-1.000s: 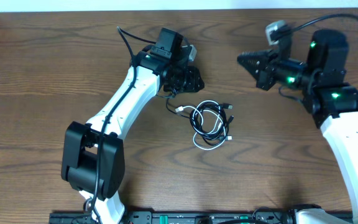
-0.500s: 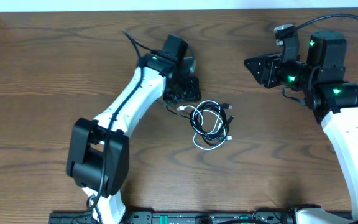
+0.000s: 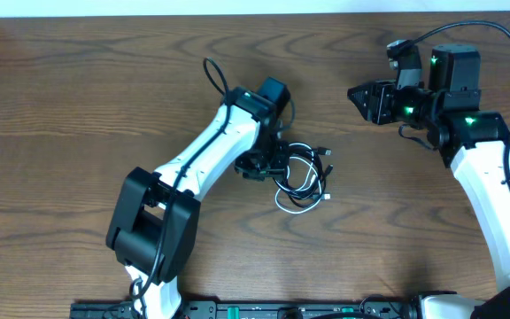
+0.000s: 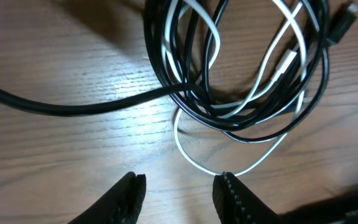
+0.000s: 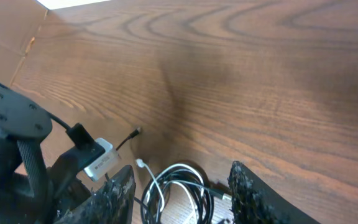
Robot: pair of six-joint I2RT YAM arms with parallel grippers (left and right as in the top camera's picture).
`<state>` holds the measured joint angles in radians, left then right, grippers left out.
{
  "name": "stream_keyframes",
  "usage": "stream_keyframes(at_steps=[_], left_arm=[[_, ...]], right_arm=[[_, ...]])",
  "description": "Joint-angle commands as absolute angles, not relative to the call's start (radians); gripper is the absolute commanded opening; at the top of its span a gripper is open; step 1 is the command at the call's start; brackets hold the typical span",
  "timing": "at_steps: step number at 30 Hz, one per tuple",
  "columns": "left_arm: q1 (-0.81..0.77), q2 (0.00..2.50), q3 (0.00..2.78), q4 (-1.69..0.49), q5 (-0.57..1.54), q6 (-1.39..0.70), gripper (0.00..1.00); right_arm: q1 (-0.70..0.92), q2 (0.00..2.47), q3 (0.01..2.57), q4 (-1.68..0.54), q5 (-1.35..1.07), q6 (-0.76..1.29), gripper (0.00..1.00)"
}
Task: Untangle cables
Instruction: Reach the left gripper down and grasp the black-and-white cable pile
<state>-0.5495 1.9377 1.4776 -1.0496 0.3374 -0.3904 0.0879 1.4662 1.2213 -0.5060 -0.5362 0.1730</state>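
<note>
Wooden counter (image 3: pixel 78 106): released left tool (image 4: pixel 179 183) hovers beside cables (image 3: pixel 301 175); clamping both together risks tightening the tangle; right tool (image 5: pixel 182 171) also released.

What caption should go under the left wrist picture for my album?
Open left hand poised before the tangled black and white cables on a wooden table.

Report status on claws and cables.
Left claw open, low beside the thin black cord and thin white cord, gripping nothing. Right claw open, well clear. Cords looped together, tangled. No obstruction seen.
</note>
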Motion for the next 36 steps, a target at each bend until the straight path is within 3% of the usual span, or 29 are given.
stream_keyframes(at_steps=[1,9,27,36], left_arm=[[-0.580,1.947,1.407,-0.996,0.320,-0.502,0.40],[-0.590,1.947,1.255,-0.714,0.318,-0.707,0.41],[-0.591,1.949,1.204,-0.599,0.183,-0.846,0.39],[-0.591,1.956,1.200,-0.565,0.182,-0.851,0.19]], right_arm=[[0.084,1.467,1.229,-0.509,-0.529,0.171,0.46],[0.084,1.467,1.229,-0.509,-0.525,0.167,0.48],[0.086,1.467,1.229,-0.506,-0.525,0.167,0.50],[0.086,1.467,1.229,-0.505,-0.525,0.168,0.51]])
